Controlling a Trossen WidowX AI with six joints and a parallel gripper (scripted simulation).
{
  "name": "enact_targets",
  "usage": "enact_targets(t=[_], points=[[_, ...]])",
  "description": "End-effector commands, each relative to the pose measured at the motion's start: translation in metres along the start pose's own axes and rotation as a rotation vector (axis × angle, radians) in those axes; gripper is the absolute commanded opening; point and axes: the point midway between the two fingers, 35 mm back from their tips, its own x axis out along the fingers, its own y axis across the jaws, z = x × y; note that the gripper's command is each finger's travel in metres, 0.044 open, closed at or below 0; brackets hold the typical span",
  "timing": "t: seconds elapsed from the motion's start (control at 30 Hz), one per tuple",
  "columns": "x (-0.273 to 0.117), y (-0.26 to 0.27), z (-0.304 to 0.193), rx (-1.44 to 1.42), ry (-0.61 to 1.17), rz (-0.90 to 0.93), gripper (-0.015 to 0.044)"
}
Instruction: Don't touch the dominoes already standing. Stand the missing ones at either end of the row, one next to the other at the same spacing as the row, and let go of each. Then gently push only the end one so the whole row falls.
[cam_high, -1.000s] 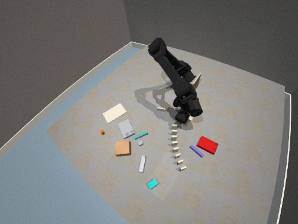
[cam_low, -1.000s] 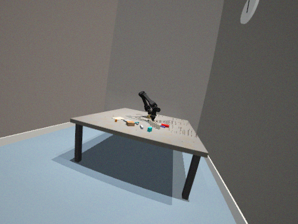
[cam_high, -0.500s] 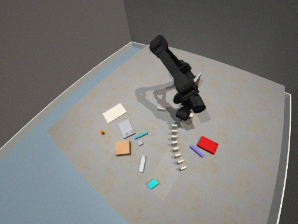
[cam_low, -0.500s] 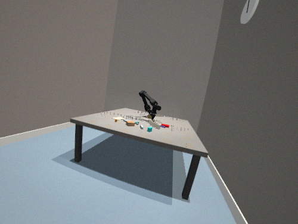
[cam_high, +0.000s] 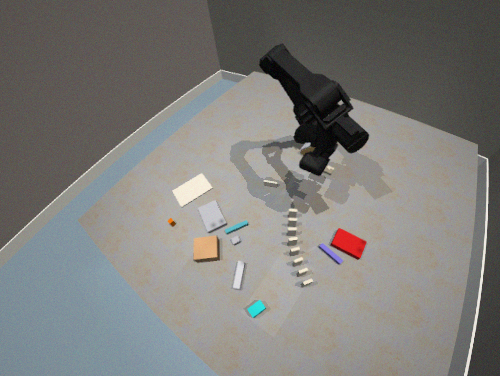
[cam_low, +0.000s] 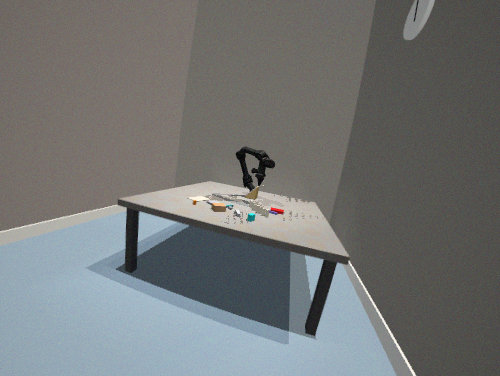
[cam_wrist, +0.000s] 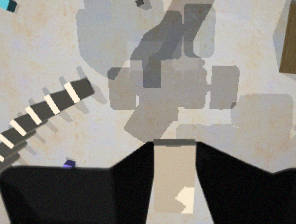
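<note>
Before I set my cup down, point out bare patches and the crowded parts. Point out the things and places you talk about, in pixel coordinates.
Bare: the stretch between the red box (cam_high: 348, 243) and the table's right edge, and the one between the cyan block (cam_high: 256, 309) (cam_low: 251, 217) and the near edge. Crowded: around the orange box (cam_high: 205, 248), along the domino row (cam_high: 295, 251), and under the hand.

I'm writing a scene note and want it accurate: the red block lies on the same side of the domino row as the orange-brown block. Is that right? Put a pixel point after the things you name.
Not quite: the red block (cam_high: 348, 243) (cam_low: 277, 210) lies on the opposite side of the domino row (cam_high: 295, 250) from the orange-brown block (cam_high: 205, 248) (cam_low: 219, 207). The top view shows the row running between them.
</note>
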Motion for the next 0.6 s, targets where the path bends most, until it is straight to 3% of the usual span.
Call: enact_targets(t=[0.0,0.43,0.57], points=[[-0.005,-0.002,-0.003,-0.062,0.000,-0.011,0.0107],[-0.006,-0.037,-0.085,-1.437,0.012,-0.005,0.0107],[-0.006,-0.039,-0.089,-1.508,0.012,-0.005,0.0107]])
